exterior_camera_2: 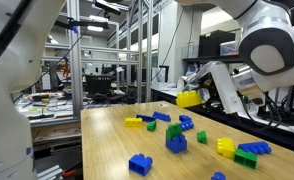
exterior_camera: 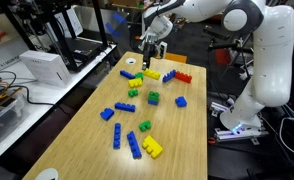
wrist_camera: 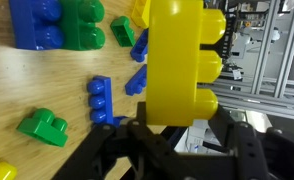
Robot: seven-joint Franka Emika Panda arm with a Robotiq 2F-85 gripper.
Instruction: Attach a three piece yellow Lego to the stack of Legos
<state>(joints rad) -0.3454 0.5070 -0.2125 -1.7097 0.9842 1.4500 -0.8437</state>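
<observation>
My gripper point(wrist_camera: 177, 128) is shut on a yellow Lego brick point(wrist_camera: 182, 60) with three studs showing along one side, and holds it above the table. In an exterior view the yellow brick point(exterior_camera_2: 190, 98) hangs in the gripper point(exterior_camera_2: 199, 96) over the far right part of the table. In the other exterior view the gripper point(exterior_camera: 148, 57) is over the table's far end. A blue and green block cluster point(wrist_camera: 57, 22) lies below on the wood and also shows in an exterior view point(exterior_camera_2: 175, 138). The stack is a green block on a blue one.
Loose Legos are scattered on the wooden table point(exterior_camera: 87, 140): blue bricks point(exterior_camera: 134, 145), green ones point(exterior_camera: 153, 98), a red one point(exterior_camera: 178, 75), yellow ones point(exterior_camera: 153, 148). Metal racks and boxes point(exterior_camera: 42, 65) stand beside the table. The robot base point(exterior_camera: 235, 122) is at the side.
</observation>
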